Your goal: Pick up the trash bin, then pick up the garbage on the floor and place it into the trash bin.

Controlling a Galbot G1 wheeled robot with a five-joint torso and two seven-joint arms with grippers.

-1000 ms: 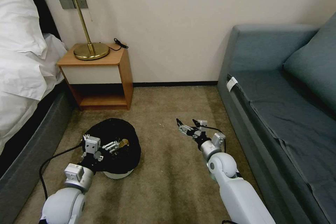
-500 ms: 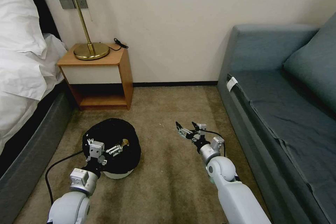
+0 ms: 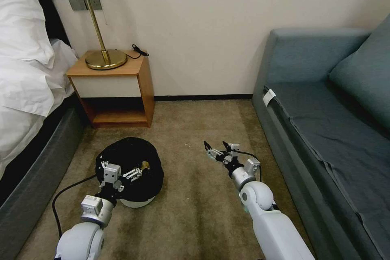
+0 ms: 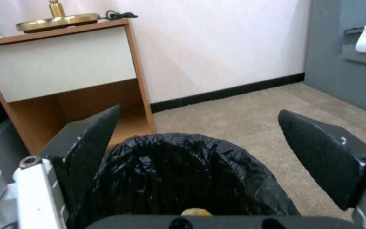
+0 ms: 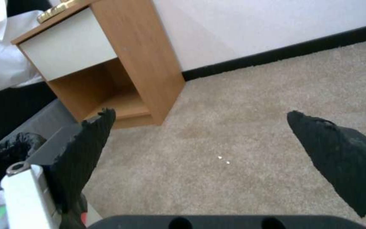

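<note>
On beige carpet [image 3: 203, 211] by a wooden nightstand [image 3: 118, 89], the round white trash bin [image 3: 138, 202] with crinkly black liner sits beneath the left gripper [image 3: 136, 171], jaws spread, as are the right gripper [image 3: 215, 146] jaws.

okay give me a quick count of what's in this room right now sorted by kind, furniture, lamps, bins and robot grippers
Furniture: 3 – bed, nightstand, sofa
Lamps: 1 – brass lamp
Bins: 1 – trash bin with black liner
Grippers: 2 – left gripper open over the bin, right gripper open above the carpet
Total: 7
</note>
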